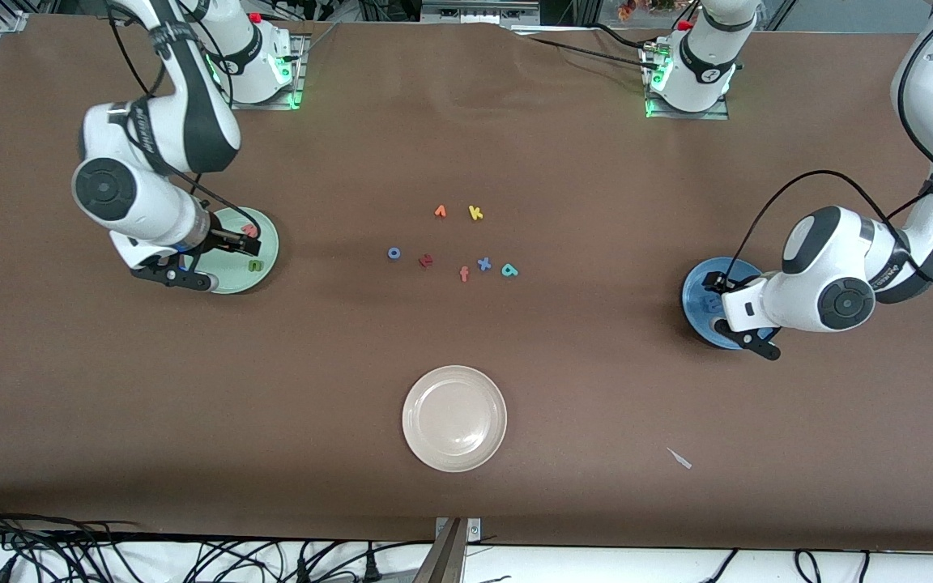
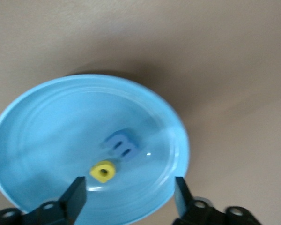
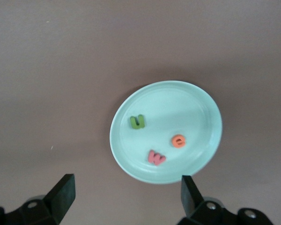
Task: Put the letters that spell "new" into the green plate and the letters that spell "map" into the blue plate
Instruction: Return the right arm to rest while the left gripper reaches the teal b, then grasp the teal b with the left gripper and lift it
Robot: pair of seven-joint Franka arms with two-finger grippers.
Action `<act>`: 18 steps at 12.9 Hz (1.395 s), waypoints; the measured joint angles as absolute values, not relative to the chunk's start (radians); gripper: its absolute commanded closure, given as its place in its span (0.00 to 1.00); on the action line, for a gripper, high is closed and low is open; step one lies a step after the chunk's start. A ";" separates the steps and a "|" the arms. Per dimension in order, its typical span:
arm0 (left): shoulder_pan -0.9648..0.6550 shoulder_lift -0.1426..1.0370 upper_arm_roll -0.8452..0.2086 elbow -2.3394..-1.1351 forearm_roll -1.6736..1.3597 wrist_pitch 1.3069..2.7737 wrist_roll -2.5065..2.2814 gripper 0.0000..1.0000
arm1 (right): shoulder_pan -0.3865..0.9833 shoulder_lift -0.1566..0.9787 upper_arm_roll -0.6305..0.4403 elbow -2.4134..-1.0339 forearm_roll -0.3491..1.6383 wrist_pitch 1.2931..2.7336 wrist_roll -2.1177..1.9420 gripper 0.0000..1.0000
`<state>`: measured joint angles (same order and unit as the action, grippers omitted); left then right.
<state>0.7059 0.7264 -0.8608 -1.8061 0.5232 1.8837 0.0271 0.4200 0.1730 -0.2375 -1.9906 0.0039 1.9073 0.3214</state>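
On the green plate (image 3: 196,108), at the right arm's end of the table, lie a green "n" (image 3: 137,121), an orange "e" (image 3: 178,140) and a salmon "w" (image 3: 156,157). My right gripper (image 3: 126,194) hangs open and empty above that plate (image 1: 266,243). The blue plate (image 2: 47,131), at the left arm's end, holds a blue "m" (image 2: 124,143) and a yellow "a" (image 2: 103,171). Just over them my left gripper (image 2: 130,199) is open, holding nothing. The teal "p" (image 1: 509,270) lies on the table among the loose letters in the middle.
Around the "p" lie an orange "v" (image 1: 440,211), a yellow "k" (image 1: 475,213), a blue "o" (image 1: 394,253), a dark red "t" (image 1: 426,260), an orange "f" (image 1: 464,274) and a blue "x" (image 1: 483,263). A beige plate (image 1: 454,418) sits nearer the front camera.
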 measured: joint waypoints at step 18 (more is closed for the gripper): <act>0.128 0.742 -0.816 -1.888 0.425 2.352 -1.478 0.00 | -0.039 -0.044 -0.027 -1.679 0.034 1.601 0.003 0.00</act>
<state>0.1283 0.7417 -0.8163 -1.8875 0.4248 2.3516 -1.4781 -0.0386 -0.0438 -0.0265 -1.6793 0.0339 1.6014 0.0028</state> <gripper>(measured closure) 0.000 0.000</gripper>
